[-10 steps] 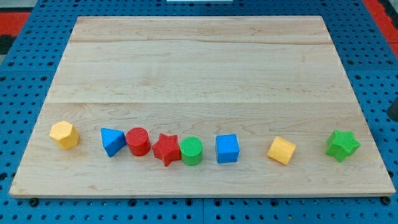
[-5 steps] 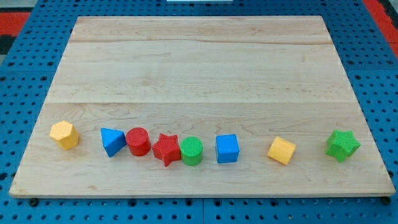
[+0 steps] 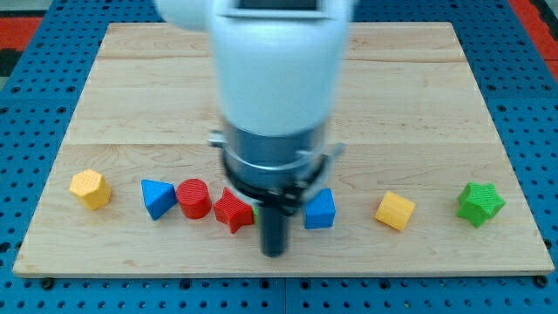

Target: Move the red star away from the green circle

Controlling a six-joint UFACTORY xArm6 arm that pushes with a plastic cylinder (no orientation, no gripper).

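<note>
The red star (image 3: 230,210) lies in the row of blocks near the view's bottom, just right of the red cylinder (image 3: 193,198). The green circle is almost wholly hidden behind my arm and rod, only a sliver showing beside the star. My tip (image 3: 275,252) is low on the board, just below and to the right of the red star, about where the green circle stood. The blurred white arm body (image 3: 275,78) covers the middle of the board.
In the same row: a yellow block (image 3: 90,188) at the view's left, a blue triangle (image 3: 157,198), a blue cube (image 3: 320,209) partly behind the arm, a yellow cube (image 3: 395,211) and a green star (image 3: 479,204) at the right. The wooden board (image 3: 436,105) lies on a blue pegboard.
The arm has come into view from the right and now stands over the board's middle, its tip down by the green circle. The blocks have not visibly moved.
</note>
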